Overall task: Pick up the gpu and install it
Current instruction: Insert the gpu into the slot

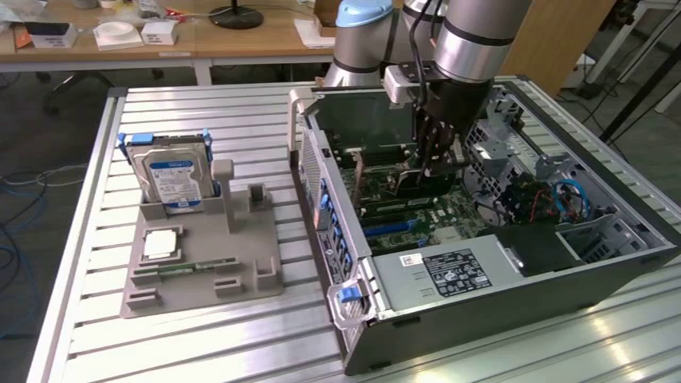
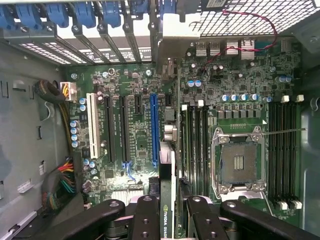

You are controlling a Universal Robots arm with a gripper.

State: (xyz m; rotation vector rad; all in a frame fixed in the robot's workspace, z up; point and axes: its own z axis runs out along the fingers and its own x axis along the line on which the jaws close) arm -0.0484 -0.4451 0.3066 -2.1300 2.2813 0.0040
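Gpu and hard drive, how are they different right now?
The gpu is clamped in the gripper inside the computer case; the hard drive sits in the grey holder on the table. The gpu shows a thin edge; the hard drive shows a wide silver face with a blue label. Both stand on edge.

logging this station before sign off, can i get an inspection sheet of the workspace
surface: slatted metal table
job's things: gpu edge-on over the motherboard in the open computer case
clutter: grey fixture holding hard drive, memory stick
grippers: claw shut on the gpu
cables: blue cable and coloured wire bundle in the case
surroundings: wooden desk behind
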